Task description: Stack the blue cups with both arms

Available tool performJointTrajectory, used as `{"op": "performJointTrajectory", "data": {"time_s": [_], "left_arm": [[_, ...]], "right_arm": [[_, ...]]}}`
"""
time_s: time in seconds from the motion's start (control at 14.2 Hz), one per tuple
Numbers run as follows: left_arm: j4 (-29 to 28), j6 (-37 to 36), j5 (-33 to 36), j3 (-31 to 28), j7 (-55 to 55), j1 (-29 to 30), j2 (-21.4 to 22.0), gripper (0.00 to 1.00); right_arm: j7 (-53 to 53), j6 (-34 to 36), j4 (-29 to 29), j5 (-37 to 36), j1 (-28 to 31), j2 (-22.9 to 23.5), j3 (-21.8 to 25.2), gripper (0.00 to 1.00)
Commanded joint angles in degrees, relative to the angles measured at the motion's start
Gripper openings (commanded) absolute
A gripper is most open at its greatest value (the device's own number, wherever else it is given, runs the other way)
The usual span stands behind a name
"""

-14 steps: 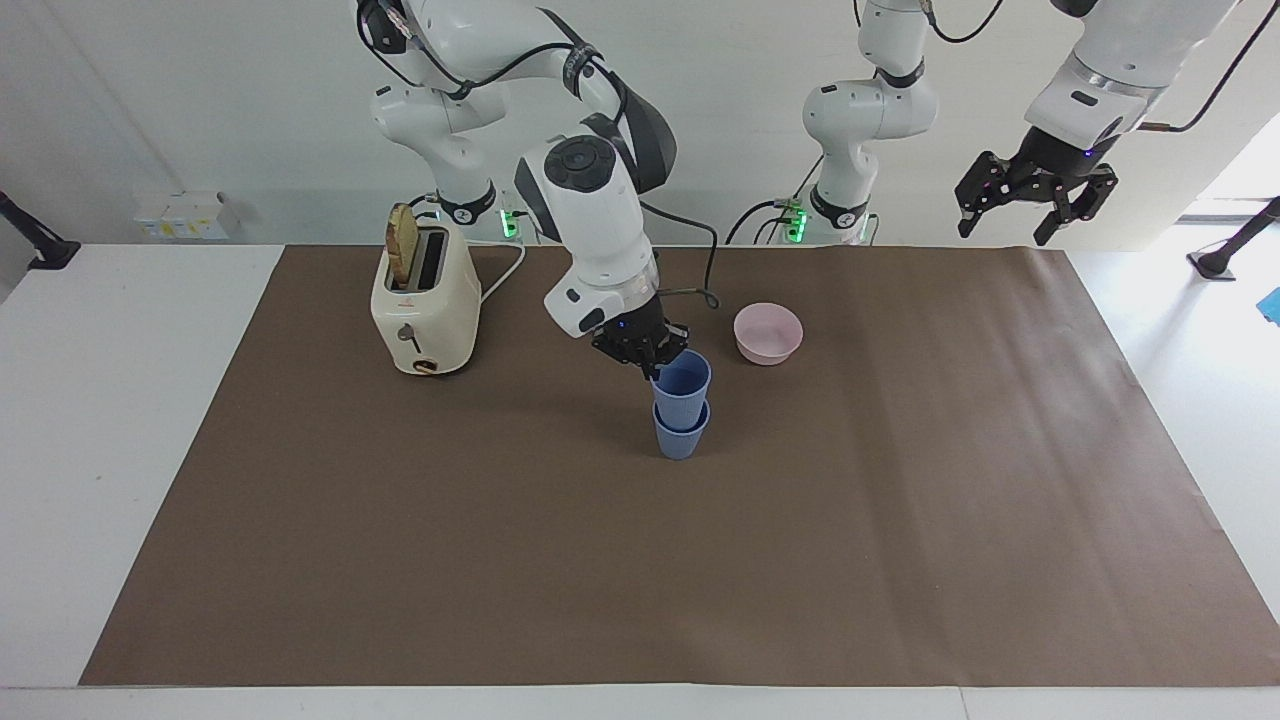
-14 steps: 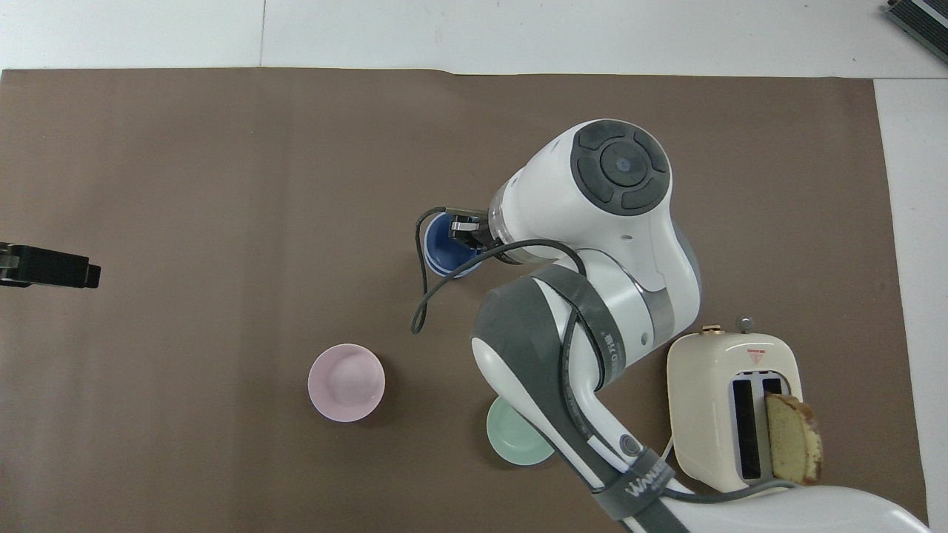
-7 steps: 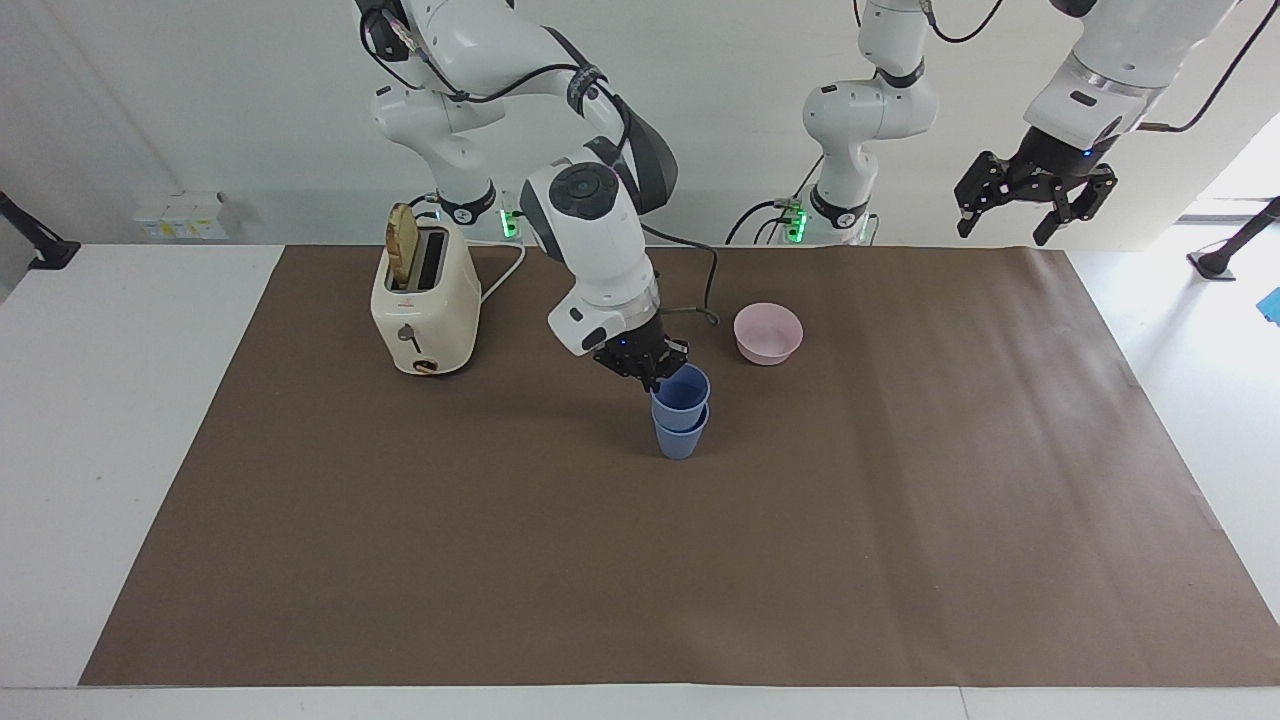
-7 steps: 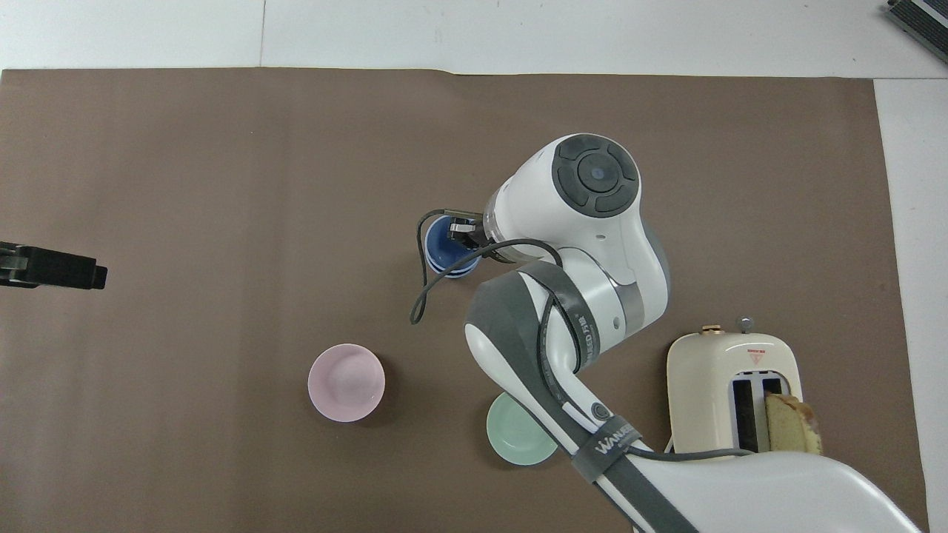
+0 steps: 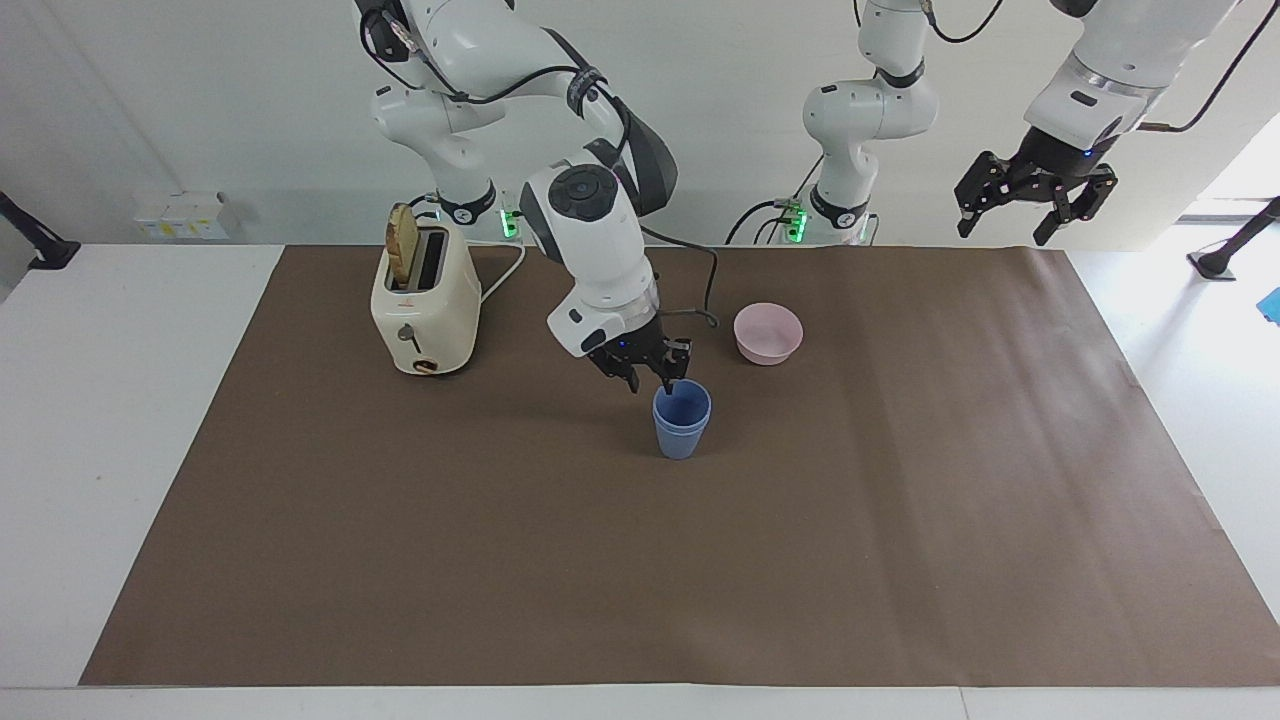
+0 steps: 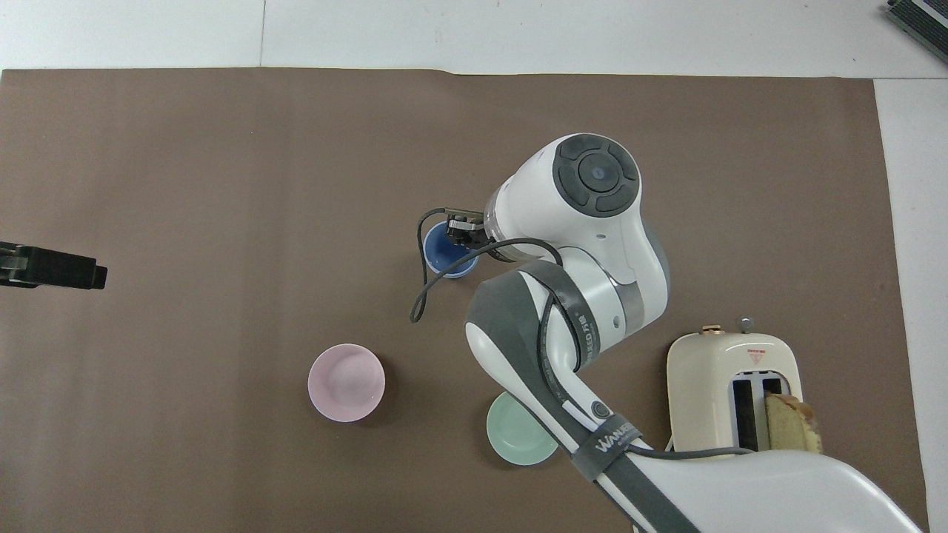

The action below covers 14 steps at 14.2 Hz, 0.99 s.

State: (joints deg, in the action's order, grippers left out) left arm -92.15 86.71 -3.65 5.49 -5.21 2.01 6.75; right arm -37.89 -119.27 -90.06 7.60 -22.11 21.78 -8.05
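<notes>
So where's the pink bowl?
The pink bowl sits on the brown mat, beside the stacked blue cups and nearer the robots.

White jointed arms (image 5: pixel 600 250), grey joint caps, silver wrist rings, black cables, black end effectors, strap lettering.

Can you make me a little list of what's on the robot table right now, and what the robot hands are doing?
cups: two periwinkle-blue tapered plastic cups, one nested inside the other, upright on the brown paper table cover
right tool: open, just above the rim of the cups, holding nothing
left tool: open, waiting high over the left arm's end of the table
pink bowl: nearer the robots than the cups
mint-green bowl: partly hidden under the right arm
cream toaster: toward the right arm's end, a slice of bread sticking up
stacking: looks done
</notes>
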Motion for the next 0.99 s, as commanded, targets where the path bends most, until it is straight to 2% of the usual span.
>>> {"op": "performJointTrajectory", "data": {"time_s": [0.0, 0.14, 0.28, 0.49, 0.92], "left_arm": [[0.0, -0.8, -0.3, 0.3, -0.1, 0.9, 0.2, 1.00], [0.0, -0.8, -0.3, 0.3, 0.0, 0.8, 0.2, 1.00], [0.4, -0.9, -0.2, 0.0, -0.1, 1.0, 0.1, 1.00], [0.5, -1.1, -0.3, 0.0, 0.3, 0.8, 0.1, 1.00], [-0.6, 0.0, 2.3, 0.2, -0.2, 0.1, -0.1, 1.00]], "right_arm": [[-0.1, 0.3, 0.1, -0.7, 0.6, -0.6, 0.0, 1.00], [0.1, 2.5, 0.9, -2.2, 1.4, -1.1, 0.6, 1.00], [0.4, 9.0, 3.6, -5.6, 2.9, -2.0, 0.5, 1.00], [6.5, 18.3, 8.2, -6.7, 5.9, -3.1, 0.5, 1.00], [17.1, 28.6, 8.4, -6.5, 13.0, -10.4, 0.4, 1.00]]}}
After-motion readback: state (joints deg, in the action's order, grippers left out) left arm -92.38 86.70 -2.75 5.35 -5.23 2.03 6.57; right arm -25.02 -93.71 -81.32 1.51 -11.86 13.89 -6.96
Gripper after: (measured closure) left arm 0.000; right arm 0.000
